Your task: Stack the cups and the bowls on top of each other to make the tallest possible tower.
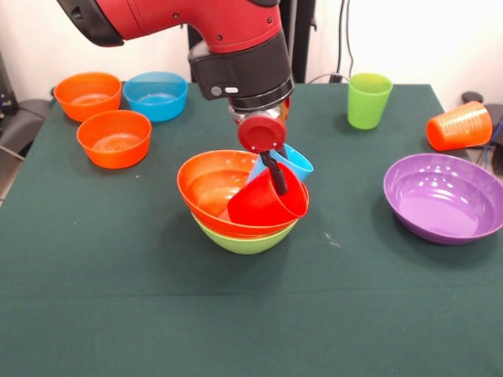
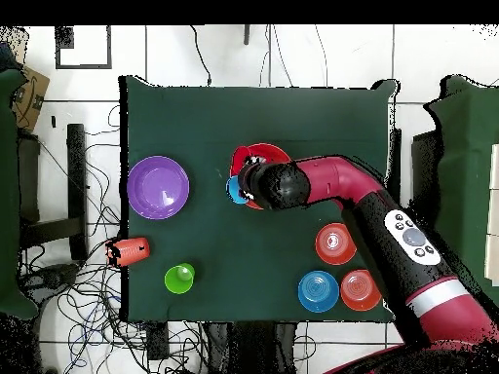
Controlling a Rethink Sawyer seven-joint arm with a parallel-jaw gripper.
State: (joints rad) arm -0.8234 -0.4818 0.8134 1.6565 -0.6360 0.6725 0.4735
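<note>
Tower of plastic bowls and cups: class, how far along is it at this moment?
Done: the large orange-red plastic bowl sits nested in the large lime green plastic bowl. In hand: the pincer is at the tilted red plastic cup in that bowl, a light blue plastic cup behind it. Left: purple bowl, three small bowls, green and orange cups.

A dark green cloth (image 1: pixel 94 314) covers the table from edge to edge. Behind it stands a pale wall (image 1: pixel 409 31), with black cables (image 1: pixel 346 39) hanging down it at the far right. From above, the floor (image 2: pixel 292 54) is white tile with dark joints, and tangled cables (image 2: pixel 78 292) lie left of the table.
</note>
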